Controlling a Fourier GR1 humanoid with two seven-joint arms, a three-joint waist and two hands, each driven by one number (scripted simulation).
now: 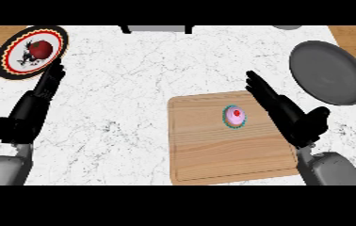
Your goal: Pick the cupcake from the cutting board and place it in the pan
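A cupcake (235, 116) with pink icing, a red dot on top and a teal wrapper stands on the wooden cutting board (208, 149), towards its upper right. My right hand (288, 114) is open with straight fingers, just right of the cupcake and not touching it. The dark grey pan (325, 72) lies at the right edge of the counter, beyond that hand. My left hand (35, 107) rests open at the far left, fingers pointing up.
A patterned plate (14, 55) with a red tomato (40, 49) on it sits at the top left, right by the left hand's fingertips. A grey object (158, 28) shows at the counter's far edge.
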